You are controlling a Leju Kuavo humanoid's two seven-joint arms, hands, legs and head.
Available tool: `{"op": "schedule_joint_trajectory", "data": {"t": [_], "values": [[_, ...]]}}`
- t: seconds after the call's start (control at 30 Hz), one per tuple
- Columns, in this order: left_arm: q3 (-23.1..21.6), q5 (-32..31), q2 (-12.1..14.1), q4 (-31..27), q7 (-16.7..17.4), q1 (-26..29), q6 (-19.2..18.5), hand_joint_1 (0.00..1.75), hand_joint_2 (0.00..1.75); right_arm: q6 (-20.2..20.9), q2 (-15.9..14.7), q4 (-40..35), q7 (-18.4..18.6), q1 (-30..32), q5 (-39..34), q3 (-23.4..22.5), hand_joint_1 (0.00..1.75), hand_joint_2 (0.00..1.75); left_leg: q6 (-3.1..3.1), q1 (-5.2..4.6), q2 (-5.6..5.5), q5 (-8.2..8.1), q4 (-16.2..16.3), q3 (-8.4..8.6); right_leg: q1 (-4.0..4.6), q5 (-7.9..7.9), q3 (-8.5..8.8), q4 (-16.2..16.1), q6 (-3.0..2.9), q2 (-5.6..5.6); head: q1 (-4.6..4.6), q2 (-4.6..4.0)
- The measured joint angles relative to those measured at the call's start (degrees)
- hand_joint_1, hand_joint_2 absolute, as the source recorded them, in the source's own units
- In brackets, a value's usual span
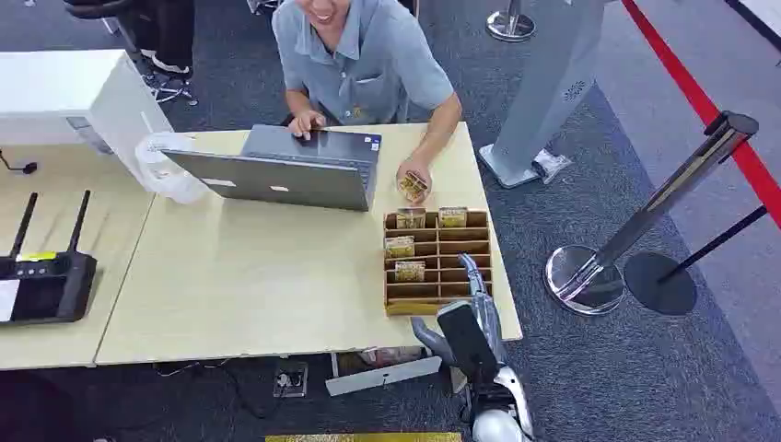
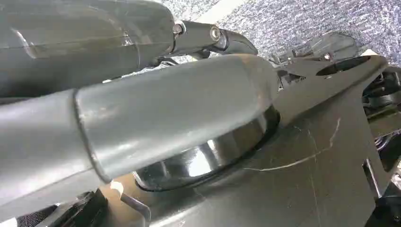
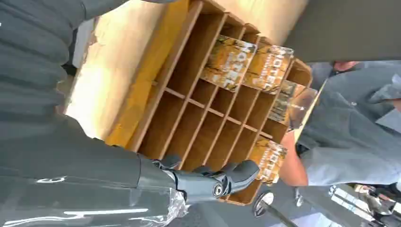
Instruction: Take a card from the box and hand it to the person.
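Observation:
A wooden box [image 1: 460, 264] of compartments stands at the table's right end, with cards upright in its far and left slots [image 1: 411, 218]. My right hand [image 1: 472, 318] hovers over the box's near right corner, fingers [image 1: 472, 276] stretched forward and holding nothing. In the right wrist view its dark fingers [image 3: 213, 182] reach along the box [image 3: 189, 94] rim, apart from the cards [image 3: 229, 61]. A seated person in a grey shirt [image 1: 368, 55] holds one card [image 1: 413, 185] just beyond the box. My left hand [image 2: 165, 123] hangs against my body; how its fingers lie is unclear.
An open grey laptop [image 1: 285, 170] sits in front of the person, with a clear plastic bag [image 1: 166, 170] to its left. A black router [image 1: 46, 281] lies on the left table. A chrome stanchion [image 1: 645, 230] stands on the carpet to the right.

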Motion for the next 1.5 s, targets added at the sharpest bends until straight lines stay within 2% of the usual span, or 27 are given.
{"op": "schedule_joint_trajectory", "data": {"t": [0.43, 1.1, 1.17, 1.23, 1.3, 1.37, 1.43, 1.5], "values": [[0.0, -0.85, -0.28, 0.0, -1.34, -0.01, -0.42, 0.0, 0.0, 1.01, 0.98, 0.02, 0.68, -3.3, -0.02, 0.13, 0.0, 1.75, 0.0, 0.0, -0.01, 0.0, 0.0, 0.0, 0.0, 0.0, 0.0, 0.0, 0.0, -0.01, 0.0, 0.0], [0.0, -1.01, -0.31, 0.0, -1.49, 0.0, -0.72, 0.0, 0.0, 0.83, 1.22, 0.02, 0.76, -3.29, 1.28, 0.61, 0.0, 1.75, 0.0, 0.0, -0.01, 0.0, 0.0, -0.01, 0.0, 0.0, 0.0, 0.0, 0.0, -0.01, 0.0, 0.0], [0.0, -1.03, -0.31, 0.0, -1.44, 0.0, -0.66, 0.0, 0.0, 0.68, 1.22, 0.09, 4.6, -3.45, 8.7, 0.7, 0.0, 1.75, 0.0, 0.0, -0.01, 0.0, 0.0, -0.02, 0.0, 0.0, 0.0, 0.0, 0.0, -0.01, 0.0, 0.0], [0.0, -1.38, -0.31, 0.0, -0.96, -0.01, -0.83, 0.0, 0.0, 2.3, 1.18, 0.39, 11.62, -4.56, 22.54, 1.6, 0.0, 1.75, 0.0, 0.0, 0.03, 0.0, 0.0, -0.01, 0.0, 0.0, -0.01, 0.01, 0.0, 0.03, 0.0, 0.0], [0.0, -2.05, -0.26, 0.0, -0.88, -0.04, -1.03, 0.0, 0.0, 7.44, 1.2, 0.57, 19.15, -6.07, 38.48, 2.79, 0.0, 1.75, 0.0, 0.0, 0.03, 0.0, 0.0, 0.0, 0.0, 0.0, 0.0, 0.01, 0.0, 0.02, 0.0, 0.0], [-0.04, -2.54, -0.22, 0.0, -0.9, -0.04, -1.2, 0.0, 0.0, 13.74, 1.18, 0.79, 24.53, -7.9, 50.75, 4.48, 0.0, 1.75, 0.0, 0.0, 0.01, 0.01, 0.0, -0.01, 0.0, 0.0, 0.01, 0.01, 0.0, 0.02, 0.0, 0.0], [-0.09, -3.01, -0.17, 0.0, -0.9, -0.04, -1.31, 0.0, 0.0, 19.03, 1.16, 1.01, 26.32, -9.53, 56.38, 6.14, 0.0, 1.75, 0.0, 0.0, 0.0, 0.01, 0.0, -0.01, 0.0, 0.0, 0.02, 0.01, 0.0, 0.01, 0.02, 0.0], [-0.11, -3.26, -0.13, 0.0, -0.92, -0.04, -1.38, 0.0, 0.0, 23.14, 1.25, 1.25, 26.4, -11.17, 58.82, 8.08, 0.0, 1.75, 0.0, 0.01, 0.0, 0.01, 0.0, -0.01, 0.0, 0.0, 0.01, 0.02, 0.0, 0.0, 0.0, 0.0]]}}
